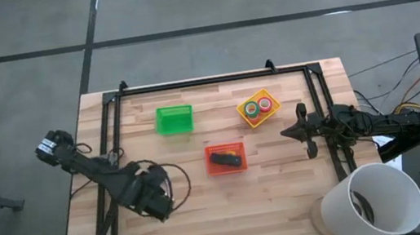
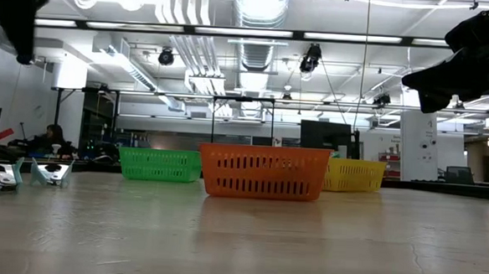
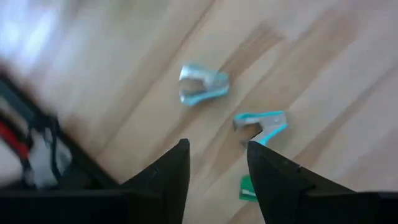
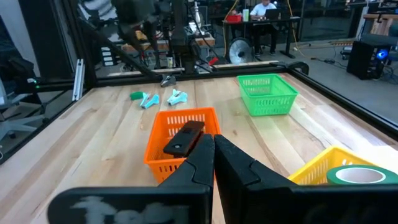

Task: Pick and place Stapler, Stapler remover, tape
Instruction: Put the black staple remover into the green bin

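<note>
Two pale-blue staple removers (image 3: pixel 204 84) (image 3: pixel 261 124) lie on the wooden table below my left gripper (image 3: pixel 217 163), which hangs open above them, pointing down, with nothing between its fingers. In the low view they (image 2: pixel 50 171) lie at the far left. In the high view my left arm (image 1: pixel 151 196) covers them. The black stapler (image 1: pixel 225 161) lies in the orange basket (image 1: pixel 235 147). Tape rolls (image 1: pixel 258 108) sit in the yellow basket (image 1: pixel 269 95). My right gripper (image 1: pixel 290 132) waits shut and level at the table's right.
An empty green basket (image 1: pixel 174 120) stands at the far left of the three. A small green piece (image 3: pixel 247 188) lies near the staple removers. A white bucket (image 1: pixel 370 202) stands at the table's near right corner. A black frame (image 1: pixel 189 83) runs along the table's far and side edges.
</note>
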